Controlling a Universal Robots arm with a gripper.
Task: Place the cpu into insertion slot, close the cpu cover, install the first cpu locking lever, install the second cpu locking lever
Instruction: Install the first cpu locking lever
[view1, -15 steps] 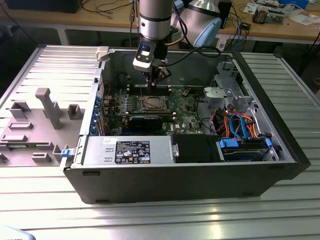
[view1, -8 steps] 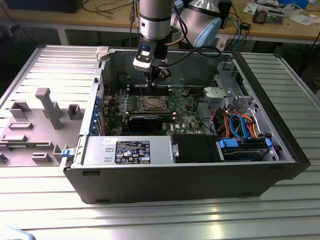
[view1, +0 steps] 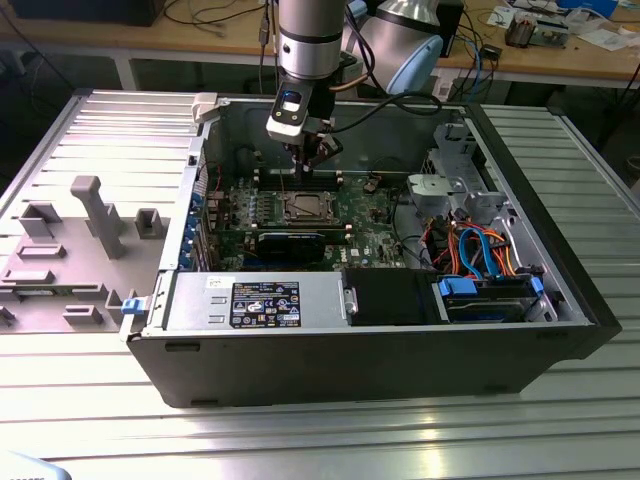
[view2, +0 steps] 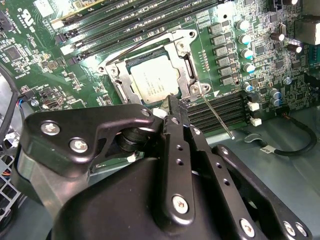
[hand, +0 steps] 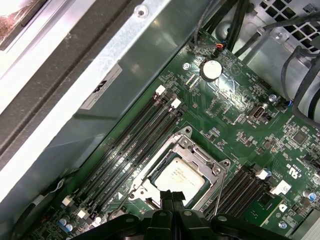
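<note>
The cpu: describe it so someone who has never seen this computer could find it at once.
Inside the open computer case, find the green circuit board. Near its middle, the cpu is the flat square chip framed by the silver cpu cover. Its dull silver-grey top sets it apart from the long black memory slots on two sides of it.

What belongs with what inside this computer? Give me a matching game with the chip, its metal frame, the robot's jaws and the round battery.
Things:
1 cpu
2 cpu cover
3 gripper
4 round battery

States:
A silver disc on the green board, away from the chip
B hangs at the chip's edge, jaws together
C silver-grey square seated under a frame
D frame lying flat around the chip

Pairs: 1-C, 2-D, 3-B, 4-A
</note>
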